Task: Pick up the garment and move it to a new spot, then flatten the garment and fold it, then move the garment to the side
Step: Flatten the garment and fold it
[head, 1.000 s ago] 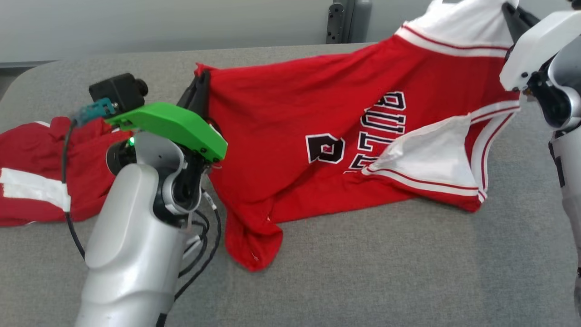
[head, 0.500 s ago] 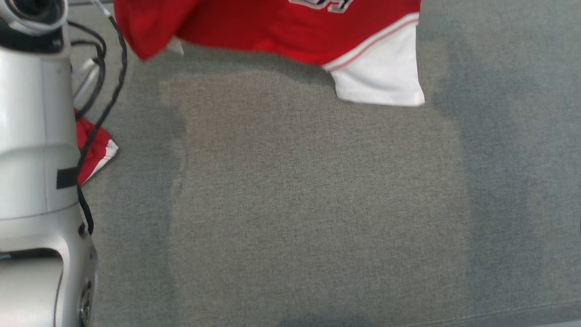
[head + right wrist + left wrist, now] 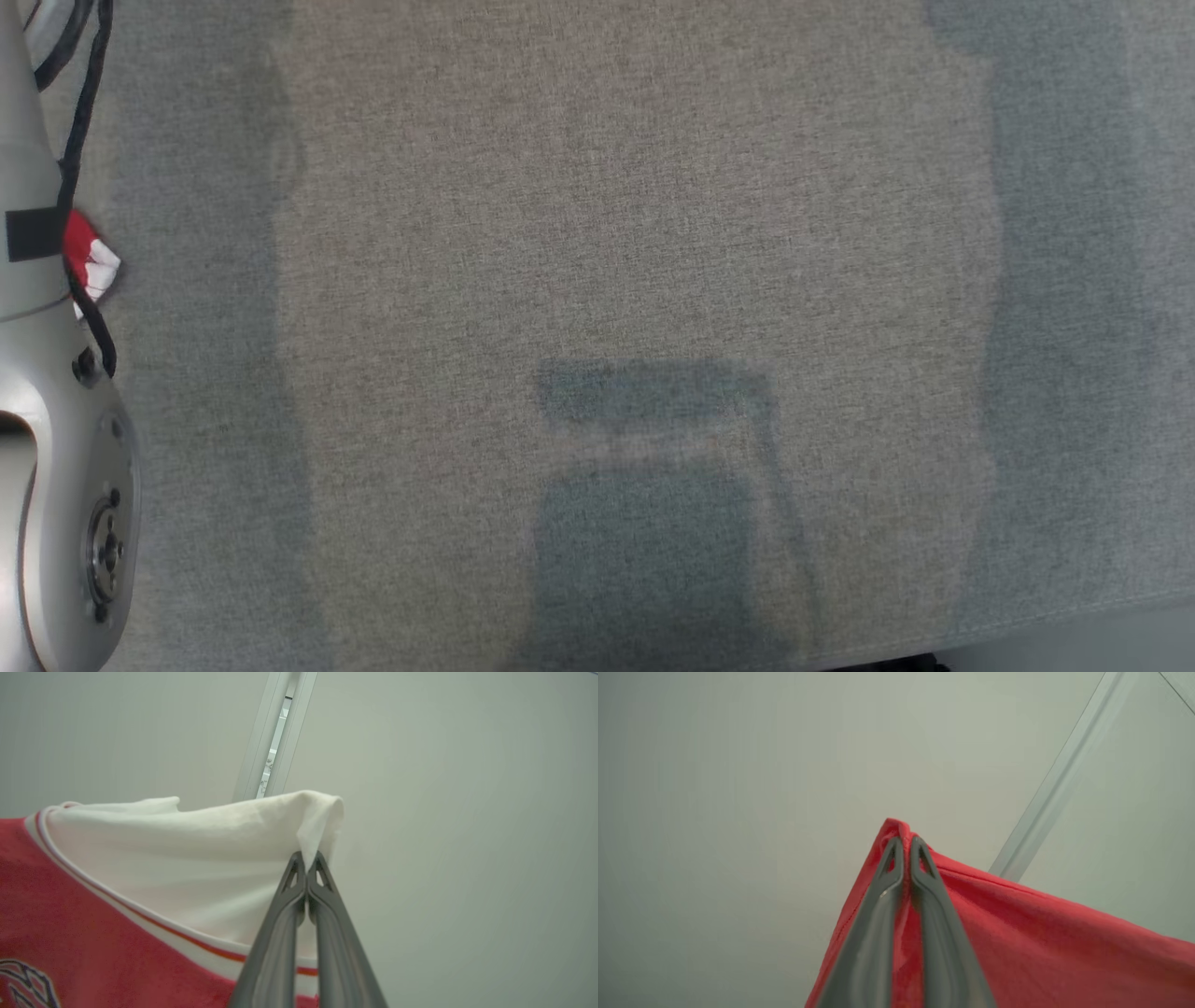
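Since the head camera has been tilted further down than half a second ago, more bare grey counter (image 3: 607, 233) is seen, with one red-and-white cloth corner (image 3: 86, 250) tucked beside the left arm (image 3: 37, 467). Two claws are counted, both clamped on one garment (image 3: 1041, 938). Left claw (image 3: 906, 851) is pinched on its red corner, cloth hanging right of the tips. Right claw (image 3: 307, 863) is pinched on the white part, cloth spread left of it.

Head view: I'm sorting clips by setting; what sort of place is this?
Likely an indoor robot lab: grey fabric-covered table, plain pale wall with a metal rail, red jersey held up.
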